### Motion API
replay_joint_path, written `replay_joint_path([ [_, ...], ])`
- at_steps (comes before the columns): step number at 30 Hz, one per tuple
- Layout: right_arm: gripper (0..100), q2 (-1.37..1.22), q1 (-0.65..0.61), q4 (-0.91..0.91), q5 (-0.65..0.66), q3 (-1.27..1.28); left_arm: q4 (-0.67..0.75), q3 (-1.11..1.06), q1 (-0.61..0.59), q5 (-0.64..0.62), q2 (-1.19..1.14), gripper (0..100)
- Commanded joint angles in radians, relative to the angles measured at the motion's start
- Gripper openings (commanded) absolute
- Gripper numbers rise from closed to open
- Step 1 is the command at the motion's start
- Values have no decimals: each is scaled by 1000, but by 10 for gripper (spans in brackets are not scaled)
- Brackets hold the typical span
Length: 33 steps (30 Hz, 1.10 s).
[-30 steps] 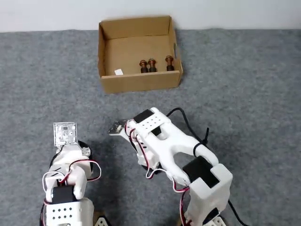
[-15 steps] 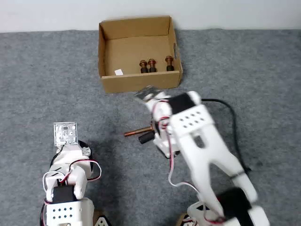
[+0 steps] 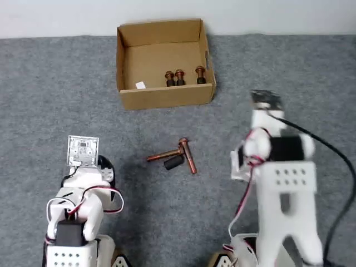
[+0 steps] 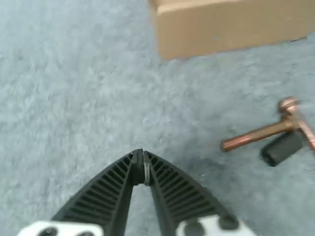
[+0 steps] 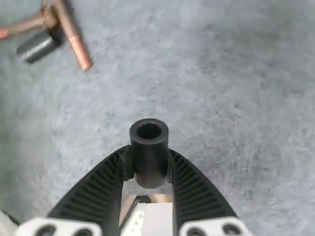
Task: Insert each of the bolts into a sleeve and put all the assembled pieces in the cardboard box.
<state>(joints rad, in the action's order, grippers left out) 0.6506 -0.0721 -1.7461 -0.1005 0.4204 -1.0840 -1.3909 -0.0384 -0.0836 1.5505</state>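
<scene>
Since half a second earlier, the right arm (image 3: 278, 167) had swung away from the middle of the grey carpet (image 3: 67, 100) to about 4 o'clock in the high view, uncovering the second bolt (image 3: 188, 156) and more of the loose sleeve (image 3: 173, 162). The left arm (image 3: 83, 183), at 8 o'clock, had shifted only slightly.

From the right wrist view I read the right gripper (image 5: 147, 155) pinching a black sleeve (image 5: 148, 147), its open bore turned toward the camera, above the carpet.

From the left wrist view I read the left gripper (image 4: 140, 160) with its jaws pressed together on nothing, and the outer wall of the cardboard box (image 4: 226, 27).

The high view looked into that box (image 3: 164, 97), at 12 o'clock, where three assembled pieces (image 3: 180, 77) stood near its front wall. At the centre, the first bolt (image 3: 165, 155) met the second near its head, and the loose sleeve lay in the angle between them.
</scene>
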Motion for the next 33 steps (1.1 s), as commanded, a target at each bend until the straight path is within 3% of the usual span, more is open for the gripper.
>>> replay_joint_path([
  [1,8,153,61,31,-37,51,-55,105,28,8,-5,9],
  [8,8,404,99,125,-32,316,-66,214,28,54,-258,96],
  [20,8,811,136,214,-11,586,-66,737,32,166,-982,60],
  [25,8,983,136,222,21,640,-103,857,120,322,-1168,5],
  [33,8,1152,134,242,21,681,-109,1015,275,454,-1433,5],
])
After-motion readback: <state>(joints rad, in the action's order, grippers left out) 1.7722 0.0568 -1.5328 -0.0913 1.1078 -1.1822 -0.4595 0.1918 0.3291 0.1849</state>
